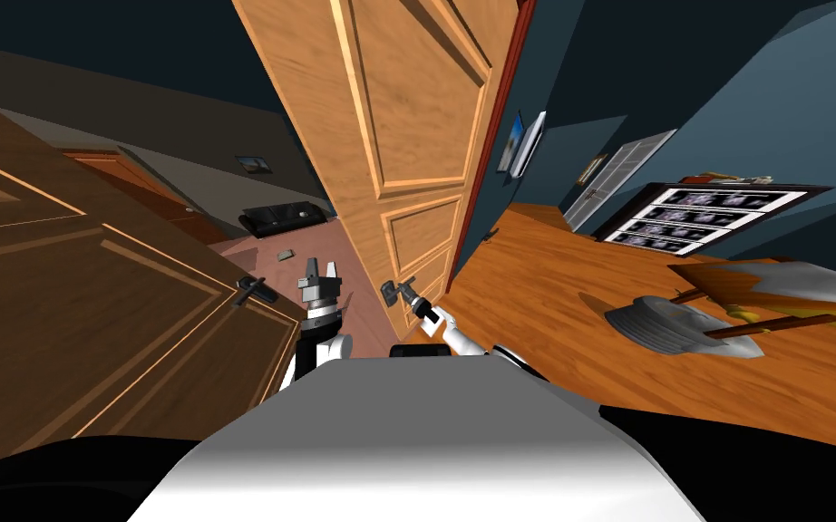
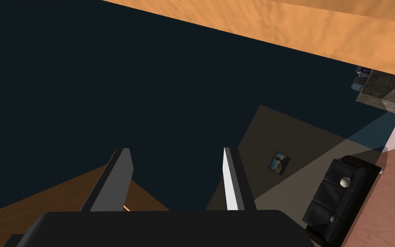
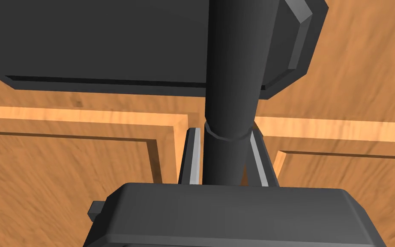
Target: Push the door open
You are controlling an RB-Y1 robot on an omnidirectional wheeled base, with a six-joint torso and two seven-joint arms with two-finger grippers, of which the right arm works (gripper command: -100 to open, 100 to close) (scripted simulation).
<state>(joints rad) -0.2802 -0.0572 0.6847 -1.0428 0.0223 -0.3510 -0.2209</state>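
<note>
Our right gripper (image 3: 224, 133) clamps the dark lever handle (image 3: 231, 64) of the light wooden door (image 3: 64, 171); our left gripper (image 2: 176, 150) hangs nearby, fingers spread, grasping nothing.

The dark handle (image 3: 226, 107) runs between the fingers of the right claw (image 3: 224, 131) and covers their inner faces. Its backplate (image 3: 106, 43) is cut by the picture's edge. In the head view that claw's fingers are too small to read. The light wooden door (image 1: 407, 118) loses its top to the edge. A small grey thing (image 1: 286, 255) on the floor (image 1: 357, 272), at ten o'clock from the left claw (image 1: 321, 267), is too small to name. The black sofa (image 2: 342, 201) is cut off at one end.
</note>
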